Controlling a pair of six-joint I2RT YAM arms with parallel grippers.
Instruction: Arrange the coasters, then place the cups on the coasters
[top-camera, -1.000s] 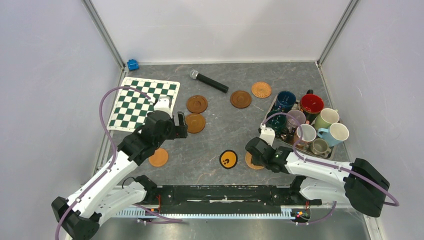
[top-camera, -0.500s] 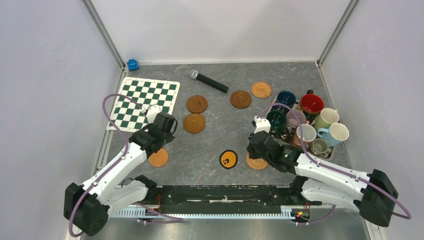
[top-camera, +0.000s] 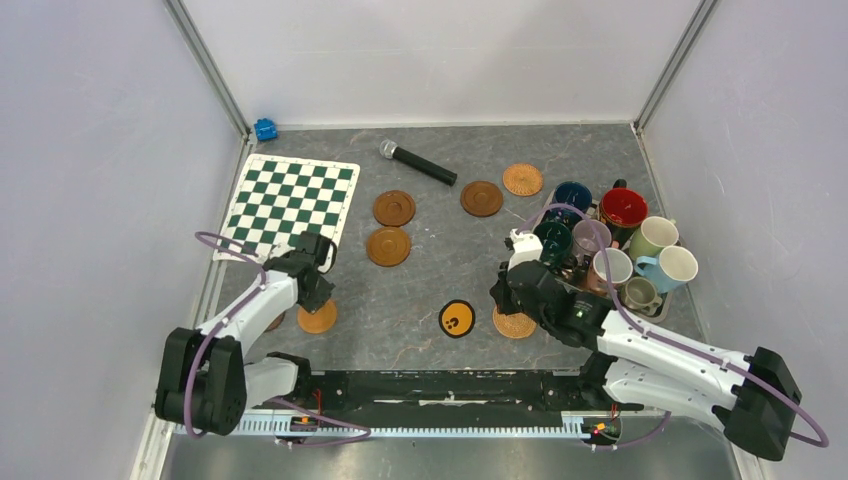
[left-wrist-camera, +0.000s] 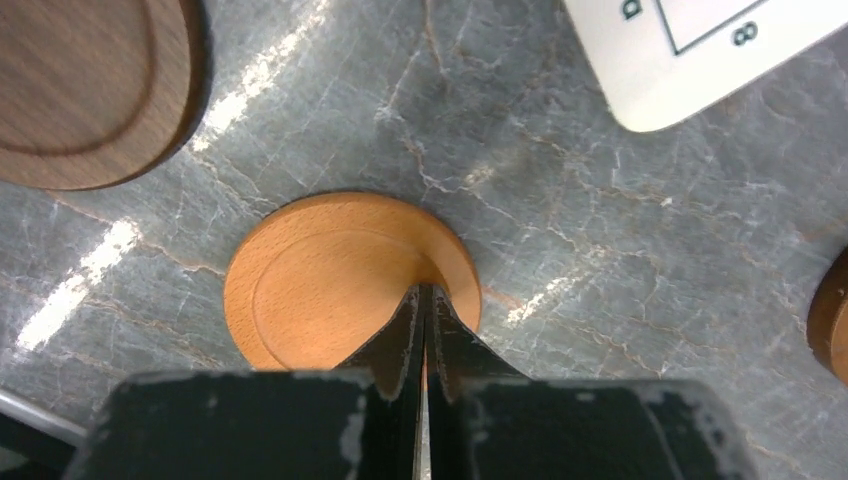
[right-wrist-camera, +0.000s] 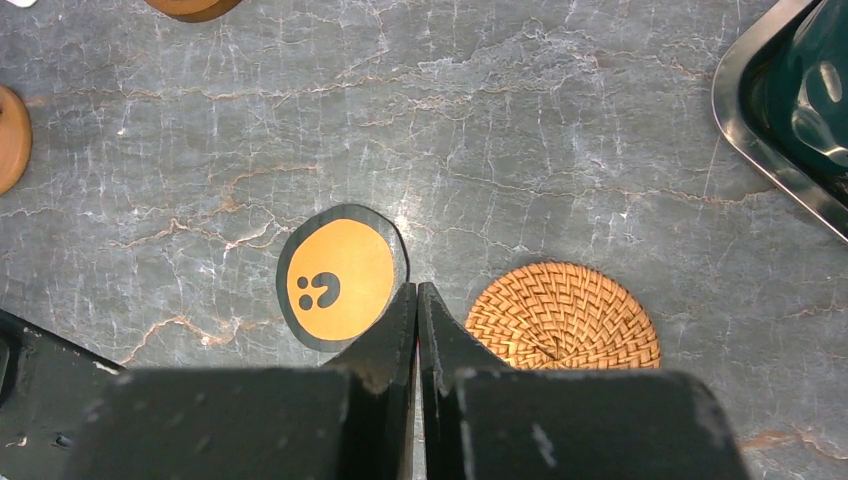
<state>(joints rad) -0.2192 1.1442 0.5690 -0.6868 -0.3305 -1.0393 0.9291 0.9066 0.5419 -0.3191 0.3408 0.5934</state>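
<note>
My left gripper (left-wrist-camera: 425, 292) is shut, its tips over the right part of a plain orange coaster (left-wrist-camera: 330, 285) (top-camera: 317, 317); nothing is between the fingers. My right gripper (right-wrist-camera: 417, 290) is shut too, pointing at the table between the black coaster with a yellow mark (right-wrist-camera: 340, 278) (top-camera: 457, 319) and a woven coaster (right-wrist-camera: 563, 316) (top-camera: 514, 324). Brown grooved coasters (top-camera: 394, 208) (top-camera: 388, 246) (top-camera: 481, 198) and another woven one (top-camera: 522, 179) lie further back. The cups (top-camera: 623, 207) stand crowded in a metal tray (right-wrist-camera: 760, 150) at the right.
A green-and-white chequered mat (top-camera: 289, 204) lies at the back left, its corner (left-wrist-camera: 700, 50) near my left gripper. A black microphone (top-camera: 418, 163) lies at the back. A dark brown coaster (left-wrist-camera: 80, 80) sits close to the orange one. A small blue object (top-camera: 265, 129) sits in the far corner.
My left gripper has shut and pulled back from the brown grooved coaster to above the orange one. The right gripper has edged slightly back and left, staying shut.
</note>
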